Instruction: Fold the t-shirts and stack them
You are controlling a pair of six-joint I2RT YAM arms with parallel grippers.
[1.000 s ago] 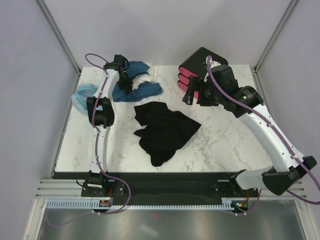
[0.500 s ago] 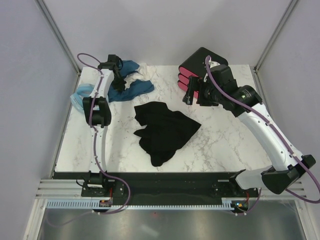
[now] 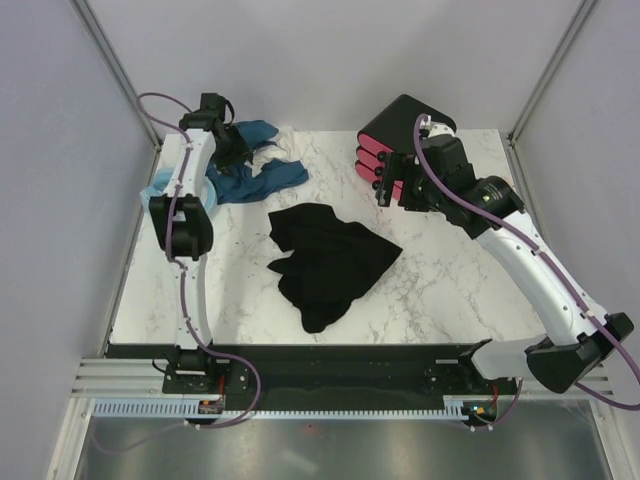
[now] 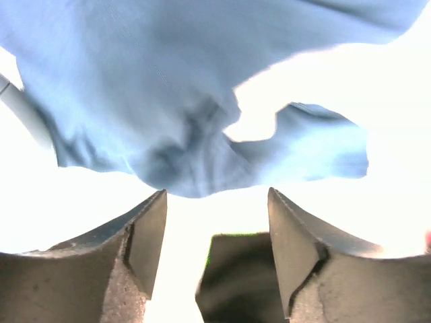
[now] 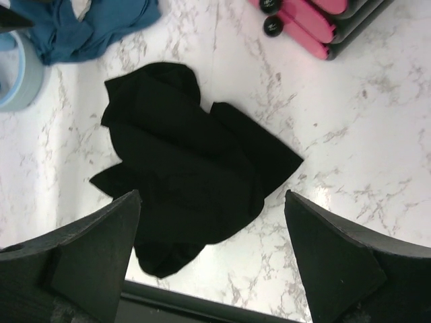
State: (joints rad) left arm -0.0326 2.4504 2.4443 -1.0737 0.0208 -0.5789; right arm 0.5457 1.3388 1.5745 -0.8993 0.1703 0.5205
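Observation:
A crumpled black t-shirt (image 3: 328,258) (image 5: 182,168) lies mid-table. Bunched at the back left is a teal-blue t-shirt (image 3: 262,176) (image 5: 81,27) with a bit of white cloth (image 3: 284,133) behind it. A light blue ring-shaped object lies at the left edge. My left gripper (image 3: 236,150) (image 4: 215,195) hovers over the teal-blue heap, open, with blue cloth (image 4: 155,87) just ahead of its fingertips and nothing between them. High over the back right of the table, my right gripper (image 3: 386,186) (image 5: 212,193) is wide open and empty, with the black t-shirt below it.
A black-and-pink stack (image 3: 395,135) (image 5: 306,20) stands at the back right corner. Bare marble tabletop (image 3: 450,280) surrounds the black t-shirt. Grey walls and frame posts close in the back and sides.
My left gripper drew back toward the far left corner, pulling the teal-blue t-shirt with it, then opened and let go. The right gripper shifted slightly to the right.

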